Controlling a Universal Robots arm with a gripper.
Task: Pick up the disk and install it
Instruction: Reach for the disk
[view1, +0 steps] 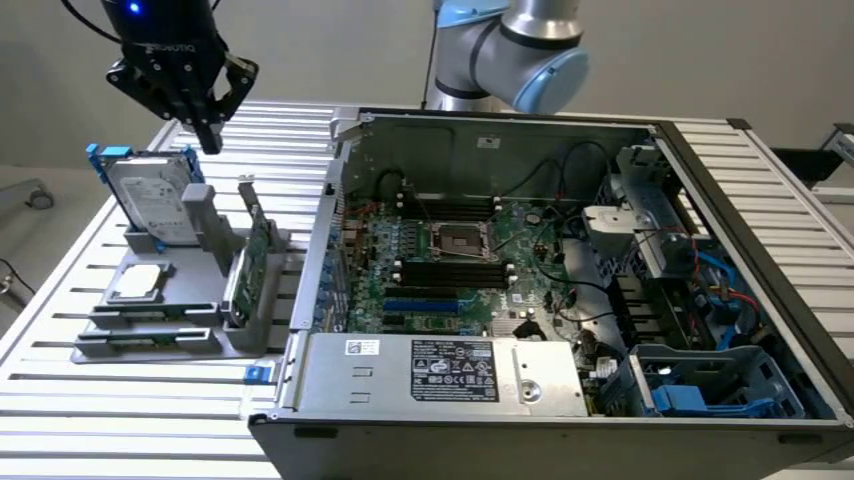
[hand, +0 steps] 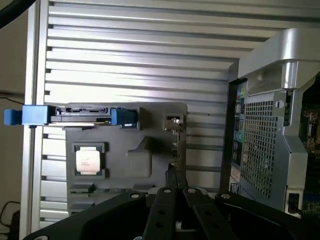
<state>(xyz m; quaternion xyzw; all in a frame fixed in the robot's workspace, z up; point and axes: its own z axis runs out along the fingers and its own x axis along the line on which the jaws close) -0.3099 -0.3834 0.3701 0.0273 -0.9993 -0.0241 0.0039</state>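
The disk (view1: 150, 197), a silver-grey drive with a white label in a blue carrier, stands on edge in the grey holder (view1: 160, 300) at the exterior view's left. From the wrist camera the disk (hand: 75, 115) is seen edge-on, blue tabs at both ends. My gripper (view1: 210, 140) hangs just above and beside the disk's upper edge, clear of it. Its black fingers (hand: 176, 187) are pressed together, shut on nothing.
The holder also carries a small square silver chip (view1: 139, 282) and an upright green circuit card (view1: 250, 268). The open computer case (view1: 534, 260) fills the exterior view's right, with a blue drive bay (view1: 707, 390) at its near corner. A slatted aluminium table (view1: 134, 400) lies underneath.
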